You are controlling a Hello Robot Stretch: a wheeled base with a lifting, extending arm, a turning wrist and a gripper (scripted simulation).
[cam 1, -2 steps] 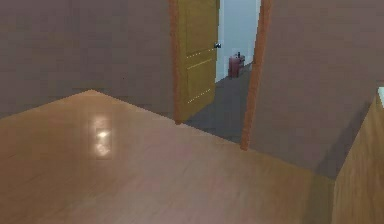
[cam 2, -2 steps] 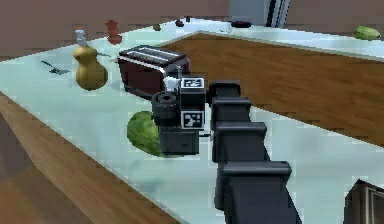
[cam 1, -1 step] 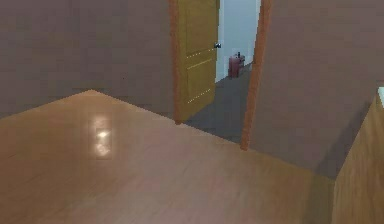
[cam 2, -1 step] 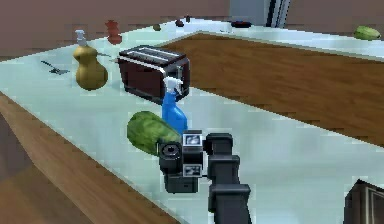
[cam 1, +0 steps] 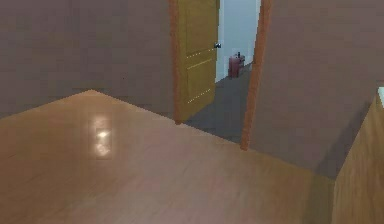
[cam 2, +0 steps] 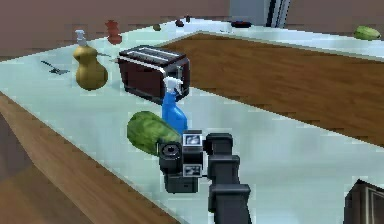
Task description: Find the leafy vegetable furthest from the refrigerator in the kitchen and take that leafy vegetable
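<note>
Worktop: a pale green counter surface (cam 2: 300, 150) lies under and around my fingers.
Toaster: a dark, boxy metal toaster (cam 2: 150, 70) stands beyond my fingers, farther out on the worktop.
Spray bottle: a blue plastic spray bottle with a white trigger head (cam 2: 176, 106) stands upright. It is between my fingers and the toaster and just beside the vegetable.
Vessel: a yellow-brown gourd-shaped vessel (cam 2: 90, 70) stands well apart from my fingers, toward the arm side view's left.
Leafy vegetable: a rounded green head of lettuce (cam 2: 145, 130) lies on the worktop right at my fingers, on their left in the arm side view. I cannot tell whether they touch it.
Second green item: a small green lump (cam 2: 367, 33) sits on the far counter, well apart from my fingers, at upper right.
Gripper: my dark gripper (cam 2: 168, 156) ends the dark square arm (cam 2: 230, 200). I cannot tell the fingers' state, or whether they hold anything.
Markings: two white squares with black marks (cam 2: 184, 150) sit just behind my fingers. The print on the bottle is too small to read.
Ahead: an open wooden door (cam 1: 197, 55) stands beyond a glossy wooden floor (cam 1: 120, 160).
</note>
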